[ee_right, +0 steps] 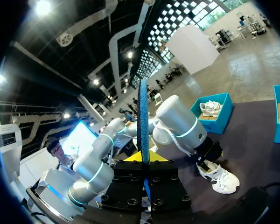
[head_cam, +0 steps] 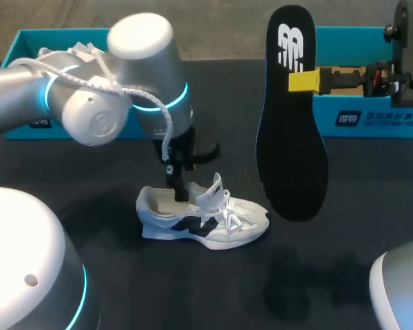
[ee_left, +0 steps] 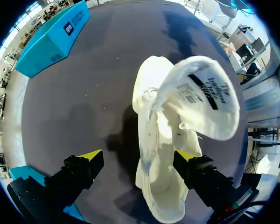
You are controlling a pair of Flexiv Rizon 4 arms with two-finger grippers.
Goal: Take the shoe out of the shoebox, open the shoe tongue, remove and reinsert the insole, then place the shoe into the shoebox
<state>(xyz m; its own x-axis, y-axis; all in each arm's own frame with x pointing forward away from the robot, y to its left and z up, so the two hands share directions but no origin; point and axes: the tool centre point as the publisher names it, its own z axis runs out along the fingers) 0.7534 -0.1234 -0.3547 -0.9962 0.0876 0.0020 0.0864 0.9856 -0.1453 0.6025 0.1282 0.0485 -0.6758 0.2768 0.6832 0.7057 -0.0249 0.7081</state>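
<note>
Shoe (head_cam: pixel 205 223), printed label (ee_left: pixel 197 91) on tongue (ee_left: pixel 212 116)

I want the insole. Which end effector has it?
The right end effector, gripping the black insole upright; the left end effector is open by the white shoe.

- We saw a dark bench (head_cam: pixel 344 240) carrying everything.
- A white shoe (head_cam: pixel 199 216) with dark side marks stood on its sole near the bench's middle, with its tongue raised.
- The left teal box (head_cam: pixel 24 51) and the right teal box (head_cam: pixel 372 117) sat along the far edge, well apart.
</note>
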